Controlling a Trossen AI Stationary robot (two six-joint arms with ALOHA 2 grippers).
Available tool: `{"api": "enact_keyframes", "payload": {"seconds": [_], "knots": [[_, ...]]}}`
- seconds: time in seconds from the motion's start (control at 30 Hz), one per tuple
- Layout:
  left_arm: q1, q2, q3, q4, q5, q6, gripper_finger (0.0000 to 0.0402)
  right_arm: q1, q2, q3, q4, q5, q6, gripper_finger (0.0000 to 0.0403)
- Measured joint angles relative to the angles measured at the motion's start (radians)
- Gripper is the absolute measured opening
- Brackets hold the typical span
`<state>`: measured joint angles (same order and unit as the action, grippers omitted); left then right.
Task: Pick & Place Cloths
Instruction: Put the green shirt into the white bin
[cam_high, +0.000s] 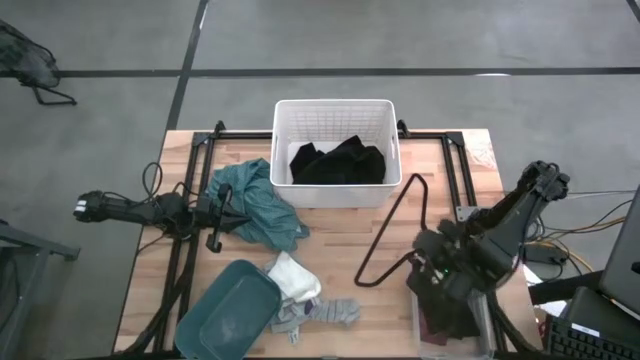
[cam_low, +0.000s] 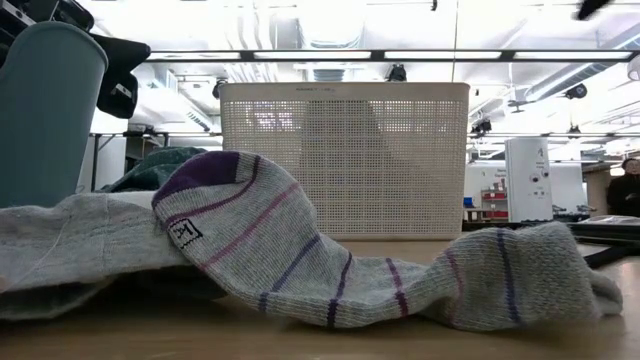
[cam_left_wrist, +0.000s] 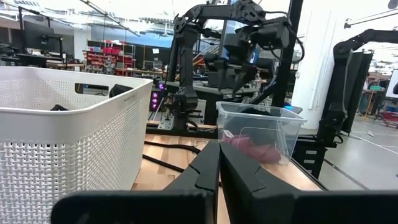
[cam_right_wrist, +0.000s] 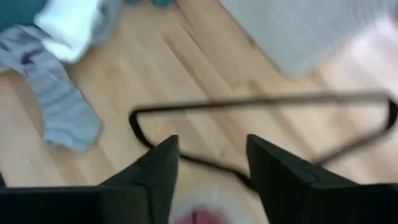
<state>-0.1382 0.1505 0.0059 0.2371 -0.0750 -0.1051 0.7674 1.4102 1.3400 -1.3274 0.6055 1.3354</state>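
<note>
In the high view a black cloth (cam_high: 338, 163) lies inside the white basket (cam_high: 282, 150). A large teal cloth (cam_high: 255, 205) is heaped on the table left of the basket. A white cloth (cam_high: 293, 275) and a grey striped sock (cam_high: 325, 312) lie beside the teal bin (cam_high: 230, 310). The sock (cam_low: 300, 250) fills the low view. A maroon cloth (cam_left_wrist: 249, 148) sits in a clear tub (cam_left_wrist: 258, 127). My left gripper (cam_high: 228, 212) (cam_left_wrist: 219, 158) is shut at the teal cloth's edge, with nothing between its fingers. My right gripper (cam_high: 428, 265) (cam_right_wrist: 211, 158) hangs open above the tub.
A thin black wire loop (cam_high: 395, 230) (cam_right_wrist: 261, 102) lies on the table between the basket and the right arm. The teal bin lies tipped at the near left. The clear tub (cam_high: 450, 325) stands at the near right edge. Bare wood (cam_high: 350, 240) shows in the table's middle.
</note>
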Motion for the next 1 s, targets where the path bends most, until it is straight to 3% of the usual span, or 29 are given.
{"api": "enact_keyframes", "payload": {"seconds": [0.23, 0.4, 0.6, 0.8, 1.0], "knots": [[0.0, 0.0, 0.0, 0.0, 0.0, 0.0, 0.0017, -0.182, -0.105, -0.134, 0.449, 0.074, -0.546, 0.0024], [0.0, 0.0, 0.0, 0.0, 0.0, 0.0, 0.0017, -0.28, -0.209, -0.314, 0.754, -0.02, -0.793, 0.001], [0.0, 0.0, 0.0, 0.0, 0.0, 0.0, 0.0017, -0.326, -0.398, -0.568, 1.07, -0.06, -1.009, 0.0008], [0.0, 0.0, 0.0, 0.0, 0.0, 0.0, 0.0018, -0.402, -0.601, -0.822, 1.395, -0.269, -1.189, 0.0008], [0.0, 0.0, 0.0, 0.0, 0.0, 0.0, 0.0016, -0.441, -0.807, -1.0, 1.474, -0.187, -1.204, 0.0008]]}}
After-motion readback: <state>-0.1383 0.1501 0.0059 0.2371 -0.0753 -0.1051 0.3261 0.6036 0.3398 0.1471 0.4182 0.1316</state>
